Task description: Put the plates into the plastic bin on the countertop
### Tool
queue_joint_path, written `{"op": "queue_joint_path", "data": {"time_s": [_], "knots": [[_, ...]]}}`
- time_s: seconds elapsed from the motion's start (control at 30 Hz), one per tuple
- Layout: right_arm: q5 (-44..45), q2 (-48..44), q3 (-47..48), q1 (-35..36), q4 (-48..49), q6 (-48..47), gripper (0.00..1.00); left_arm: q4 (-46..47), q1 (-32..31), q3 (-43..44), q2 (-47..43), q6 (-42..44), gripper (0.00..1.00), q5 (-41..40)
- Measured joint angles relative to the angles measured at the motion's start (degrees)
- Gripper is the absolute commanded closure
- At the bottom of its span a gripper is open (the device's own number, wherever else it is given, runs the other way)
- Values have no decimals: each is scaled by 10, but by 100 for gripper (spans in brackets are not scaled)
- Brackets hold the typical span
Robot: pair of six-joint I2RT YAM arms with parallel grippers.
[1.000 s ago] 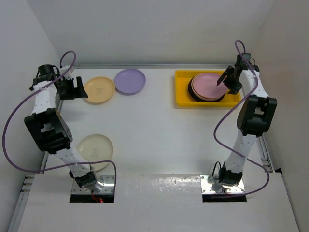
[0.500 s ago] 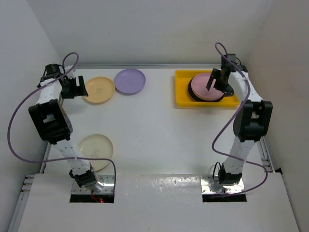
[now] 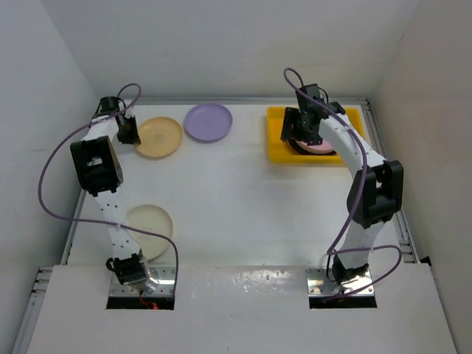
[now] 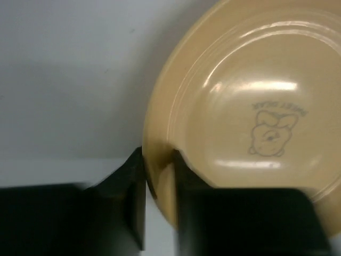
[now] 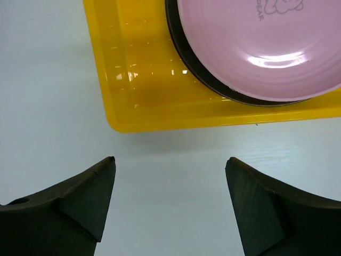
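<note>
The pink plate point(image 5: 261, 37) lies on top of a dark-rimmed plate point(image 5: 205, 74) inside the yellow bin point(image 3: 276, 146), which sits at about 1 o'clock on the white tabletop point(image 3: 243, 199), close to the far wall. How many plates are stacked under the pink one cannot be told. The right pincer point(image 5: 170, 170) hangs over the bin's 9 o'clock end with its fingers point(image 5: 93, 186) spread wide and nothing between them. In its wrist view the tips frame bare tabletop, with a rounded corner of the bin at 12 o'clock from them. Three plates lie outside the bin, flat and face up. The tan plate point(image 3: 159, 137) rests at about 10 o'clock on the tabletop, with the lilac plate point(image 3: 207, 122) just beside it toward 2 o'clock, their rims close but apart. The left pincer point(image 4: 159, 160) sits at the tan plate's 9 o'clock edge, one black finger on the outside of the rim and the other on the inside, pinching the rim between them. A small printed figure point(image 4: 272, 133) shows in that plate's well. The cream plate point(image 3: 151, 223) lies alone at about 8 o'clock on the tabletop, well apart from the others, partly hidden behind the left arm's lower link. Purple cables point(image 3: 44, 184) loop from both arms.
</note>
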Motion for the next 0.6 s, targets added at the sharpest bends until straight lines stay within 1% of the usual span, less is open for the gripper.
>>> {"op": "queue_joint_path", "data": {"time_s": [0.03,0.1,0.13,0.23,0.3,0.33,0.4,0.5,0.53,0.6], "knots": [[2,0,0,3,-2,0,19,5,-4,-2,0,-1,100,-7],[9,0,3,14,-6,-2,19,18,-5,-6,-4,-3,100,1],[10,0,4,23,-8,-4,22,24,-3,-16,-9,-3,100,4],[10,0,17,54,-13,-19,23,36,11,-71,-43,7,100,33],[4,0,31,78,-14,-38,19,10,20,-112,-79,33,100,51],[-1,0,40,96,-13,-50,12,-12,23,-127,-100,47,100,59],[-9,3,62,125,-14,-73,11,-51,21,-141,-146,77,100,75],[-26,32,132,177,-9,-97,9,-87,-19,-139,-226,115,100,93],[-36,48,165,193,-7,-98,9,-101,-44,-131,-256,126,100,99],[-55,75,205,215,14,-96,14,-114,-88,-107,-290,135,100,115]]}}
